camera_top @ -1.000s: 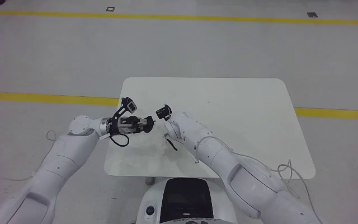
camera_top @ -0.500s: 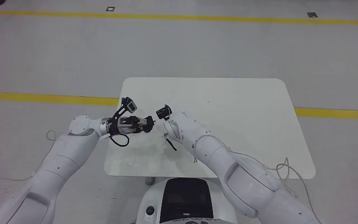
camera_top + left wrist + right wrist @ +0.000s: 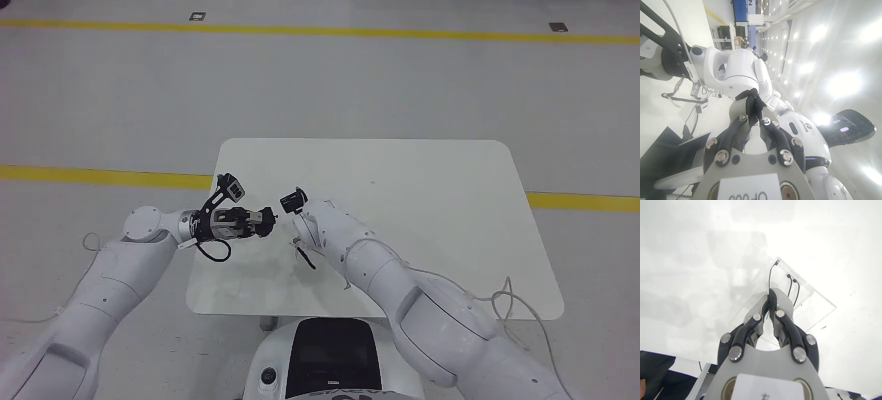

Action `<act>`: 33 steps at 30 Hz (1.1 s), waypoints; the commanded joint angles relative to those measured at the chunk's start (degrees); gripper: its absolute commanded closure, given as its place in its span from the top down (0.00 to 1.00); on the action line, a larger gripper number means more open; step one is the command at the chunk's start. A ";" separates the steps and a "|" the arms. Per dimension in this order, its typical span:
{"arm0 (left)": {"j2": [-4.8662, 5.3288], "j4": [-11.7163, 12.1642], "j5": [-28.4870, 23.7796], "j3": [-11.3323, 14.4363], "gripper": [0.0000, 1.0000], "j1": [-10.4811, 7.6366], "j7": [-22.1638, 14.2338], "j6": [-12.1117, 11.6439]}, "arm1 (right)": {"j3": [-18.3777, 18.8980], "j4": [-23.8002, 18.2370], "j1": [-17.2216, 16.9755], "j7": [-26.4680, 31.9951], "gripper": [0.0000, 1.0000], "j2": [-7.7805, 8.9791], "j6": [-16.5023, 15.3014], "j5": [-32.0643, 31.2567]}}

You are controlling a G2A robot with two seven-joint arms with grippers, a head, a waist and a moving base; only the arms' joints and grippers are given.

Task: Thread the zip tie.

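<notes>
The left arm comes in from the left, its forearm level above the counter's (image 3: 430, 200) left edge. The left gripper (image 3: 270, 220) points right toward the other arm. Its fingers (image 3: 738, 106) are pressed together with the dark pads meeting, and whether anything sits between them cannot be told.

The right arm reaches from the near right across the counter's near-left part, wrist bent so the right gripper (image 3: 771, 294) points down at the surface. It is clamped on a black zip tie (image 3: 770, 277).

The tie's long axis runs in line with the gripper, straight out past the fingertips, bowing slightly. Its small square head is at the end away from the gripper, over a corner of a clear tray (image 3: 829, 306) lying on the counter. Whether the head touches the tray cannot be told. A short tail shows between the fingers behind the pads. Two more ties (image 3: 790, 285) lie in the tray just beside the gripper, roughly parallel to the held one.
</notes>
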 commanded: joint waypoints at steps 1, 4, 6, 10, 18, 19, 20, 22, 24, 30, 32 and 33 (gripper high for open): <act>0.00 0.00 0.00 0.00 0.00 0.00 0.00 0.00 | 0.16 0.83 0.28 -0.61 0.00 -0.33 0.15 0.12; 0.00 0.00 0.00 0.00 0.00 0.00 0.00 0.00 | 0.24 1.02 0.42 -0.75 0.00 -0.56 0.96 -0.02; 0.00 0.00 0.00 0.00 0.00 0.00 0.00 0.00 | 0.38 0.91 0.44 -0.92 0.00 -0.60 1.28 -0.12; 0.00 0.00 0.00 0.00 0.00 0.00 0.00 0.00 | 0.91 0.06 0.31 -1.37 0.00 -0.36 1.67 -0.24; 0.00 0.00 0.00 0.00 0.00 0.00 0.00 0.00 | 2.83 -3.99 -1.04 -2.41 0.00 1.38 1.32 -1.00; 0.00 0.00 0.00 0.00 0.00 0.00 0.00 0.00 | 3.21 -4.88 -1.41 -2.38 0.00 1.78 1.18 -1.25; 0.00 0.00 0.00 0.00 0.00 0.00 0.00 0.00 | 3.50 -5.67 -1.73 -2.34 0.00 2.09 1.03 -1.41; 0.00 0.00 0.00 0.00 0.00 0.00 0.00 0.00 | 4.27 -7.61 -2.57 -2.11 0.00 2.91 0.66 -1.92; 0.00 0.00 0.00 0.00 0.00 0.00 0.00 0.00 | 4.90 -9.51 -3.41 -1.70 0.00 3.63 0.69 -2.63; 0.00 0.00 0.00 0.00 0.00 0.00 0.00 0.00 | 7.77 -17.80 -7.20 0.51 0.00 6.48 -0.08 -5.27; 0.00 0.00 0.00 0.00 0.00 0.00 0.00 0.00 | 8.94 -21.00 -8.69 1.23 0.00 7.48 -0.40 -6.30; 0.00 0.00 0.00 0.00 0.00 0.00 0.00 0.00 | 9.79 -23.36 -9.85 1.75 0.00 8.17 -0.70 -7.04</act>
